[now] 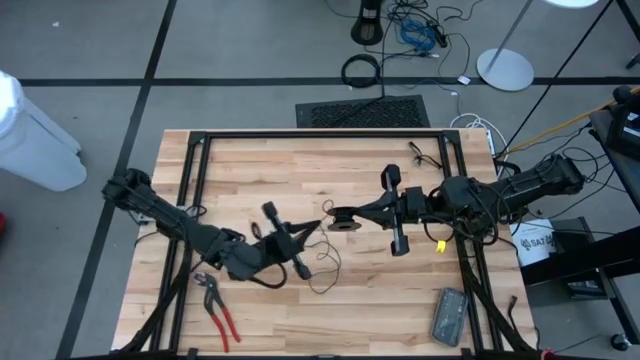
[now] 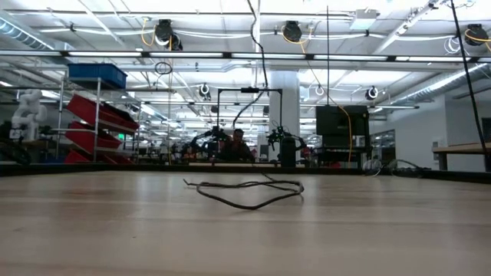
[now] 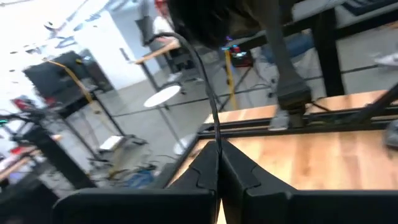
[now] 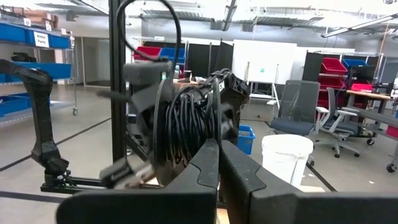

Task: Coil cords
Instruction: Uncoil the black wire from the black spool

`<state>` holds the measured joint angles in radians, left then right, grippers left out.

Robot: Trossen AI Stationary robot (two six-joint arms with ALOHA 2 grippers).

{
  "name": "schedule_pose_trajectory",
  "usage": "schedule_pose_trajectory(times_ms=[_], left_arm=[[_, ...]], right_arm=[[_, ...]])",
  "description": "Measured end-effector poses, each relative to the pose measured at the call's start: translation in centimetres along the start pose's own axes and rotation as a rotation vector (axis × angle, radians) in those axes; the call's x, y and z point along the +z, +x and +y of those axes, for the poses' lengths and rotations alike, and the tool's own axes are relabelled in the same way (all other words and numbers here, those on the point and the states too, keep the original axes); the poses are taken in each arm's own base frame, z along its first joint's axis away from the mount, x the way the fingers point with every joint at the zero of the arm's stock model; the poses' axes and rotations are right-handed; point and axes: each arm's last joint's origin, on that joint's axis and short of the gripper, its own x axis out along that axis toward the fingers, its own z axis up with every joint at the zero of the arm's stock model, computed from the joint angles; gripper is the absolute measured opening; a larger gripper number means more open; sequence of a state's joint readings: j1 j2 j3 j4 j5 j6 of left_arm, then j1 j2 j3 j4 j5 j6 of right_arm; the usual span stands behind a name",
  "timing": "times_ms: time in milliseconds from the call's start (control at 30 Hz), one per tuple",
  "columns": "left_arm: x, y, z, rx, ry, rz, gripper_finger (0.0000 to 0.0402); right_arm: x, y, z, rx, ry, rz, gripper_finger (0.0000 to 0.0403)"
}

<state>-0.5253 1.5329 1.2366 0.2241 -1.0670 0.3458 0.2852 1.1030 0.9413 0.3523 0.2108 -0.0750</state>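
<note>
The table [image 1: 250, 160] carries both arms near its middle. The right gripper [image 1: 352, 217] is clenched on a spool of black cord, the left gripper [image 1: 318, 227] clenched on the cord [image 1: 322, 270], whose thin black loop trails toward the front edge. Pliers [image 1: 217, 308] lie front left, a grey box [image 1: 448, 315] front right; I see no containers on the table

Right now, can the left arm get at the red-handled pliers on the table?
Probably yes, but not at once. The pliers lie in the open beside the left arm, with nothing on them. However, the left gripper is shut on the cord, so it must let go first.
</note>
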Motion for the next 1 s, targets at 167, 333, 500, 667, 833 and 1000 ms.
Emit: schedule_pose_trajectory(times_ms=[167, 333, 500, 667, 833, 1000], left_arm=[[1.2, -2.6, 1.0, 0.037, 0.002, -0.006, 0.0004], [2.2, -4.6, 1.9, 0.057, -0.006, -0.015, 0.0003], [2.6, -5.4, 2.0, 0.039, -0.028, -0.031, 0.0003], [3.0, -5.4, 1.8, -0.060, -0.059, -0.091, 0.0002], [3.4, -5.5, 1.8, -0.144, -0.099, -0.153, 0.0002], [3.8, -5.6, 1.5, -0.272, -0.118, -0.232, 0.0002]], right_arm=[[-0.1, 0.0, 0.0, 0.001, -0.002, 0.007, 0.0000], [-0.2, 0.0, 0.0, -0.001, -0.024, 0.024, 0.0000], [-0.6, 0.2, -0.4, -0.020, -0.032, 0.047, 0.0000], [-1.4, 0.7, -0.7, -0.076, -0.070, 0.093, 0.0000], [-2.2, 1.3, -1.0, -0.087, -0.109, 0.123, 0.0000], [-2.4, 1.5, -1.3, -0.118, -0.113, 0.130, 0.0000]])
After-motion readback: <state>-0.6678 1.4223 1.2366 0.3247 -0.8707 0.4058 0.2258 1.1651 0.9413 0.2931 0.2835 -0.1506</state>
